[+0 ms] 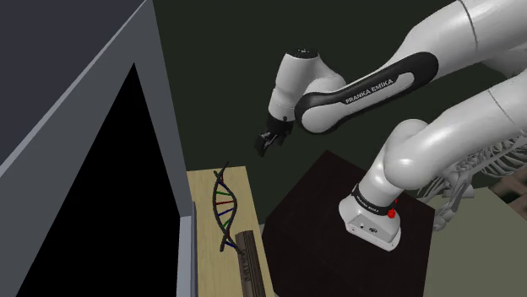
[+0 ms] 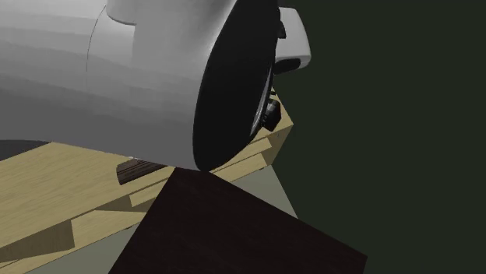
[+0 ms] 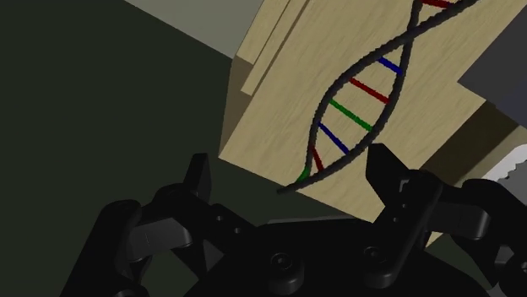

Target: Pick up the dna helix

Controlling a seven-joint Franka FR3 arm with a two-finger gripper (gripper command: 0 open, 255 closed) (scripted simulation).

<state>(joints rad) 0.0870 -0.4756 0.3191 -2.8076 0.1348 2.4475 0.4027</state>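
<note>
The dna helix lies on the table — stand just beside the table.

Dim overall, diffuse light; soft sheen on white arm; shadows faint.

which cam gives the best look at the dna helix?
Shoulder view: the whole dna helix lies end to end on the light wooden table, with the gripper apart from it. Wrist view is closer, coloured rungs clear, but one end is cut off. In the second exterior view the arm covers most of the table.
</note>
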